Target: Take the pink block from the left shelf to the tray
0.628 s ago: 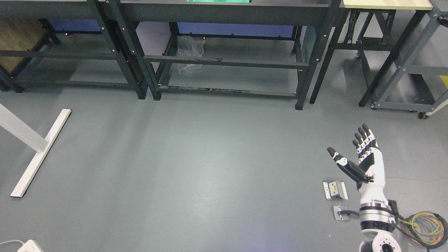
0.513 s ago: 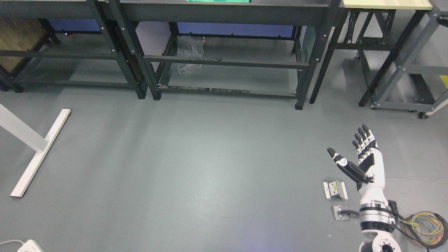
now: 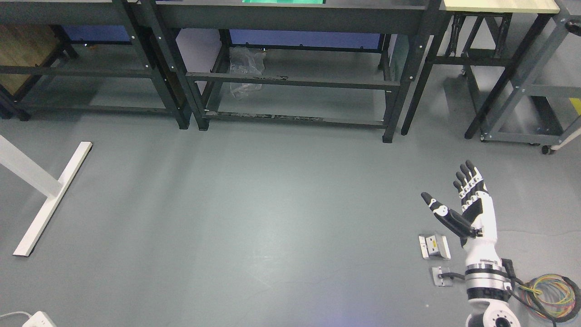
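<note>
Racks point(image 3: 290, 68) stand at twelve o'clock; the right hand point(image 3: 463, 206) sits at four o'clock, with brackets point(image 3: 434, 246) beside it on the floor point(image 3: 254, 213).

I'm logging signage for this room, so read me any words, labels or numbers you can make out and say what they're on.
None can be read.
Small metal bracket on the floor beside the right hand: a yellowish sticker, too small to read.
Yellow patch on the grey cart at the right edge: cut off, no legible text.
</note>
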